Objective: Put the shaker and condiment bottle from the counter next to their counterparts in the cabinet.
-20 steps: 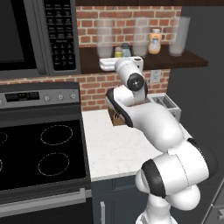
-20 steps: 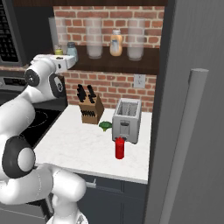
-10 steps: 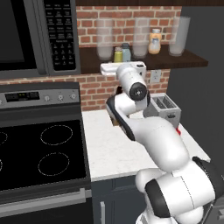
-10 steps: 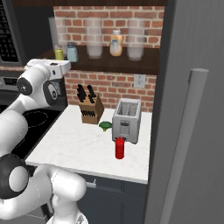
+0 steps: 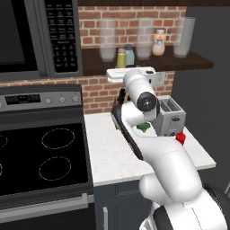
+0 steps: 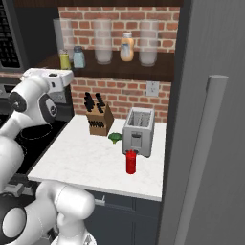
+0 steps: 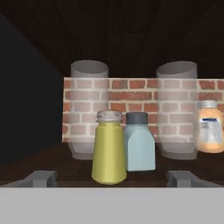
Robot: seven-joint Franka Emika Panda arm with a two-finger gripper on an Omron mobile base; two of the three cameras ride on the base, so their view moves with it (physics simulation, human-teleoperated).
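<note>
yellow-green shaker point(image 7: 109, 153): shelved, touching pale blue shaker point(image 7: 139, 143). my gripper point(image 7: 111, 180): wide open, empty. advice: back straight out, then fetch red bottle point(image 6: 130, 161) from worktop point(image 6: 91, 165).

I can read no words, numbers or brand names anywhere. Ahead of my pincer point(image 7: 109, 178) and to its right, the orange-cream bottle point(image 7: 209, 132) carries a pale blue and white label, too blurred to make out any letters. The microwave's keypad point(image 5: 62, 36), off to my left, shows rows of small light marks that stay illegible. The stove's control panel point(image 5: 27, 99) below it has a small display, also too small to read.
</note>
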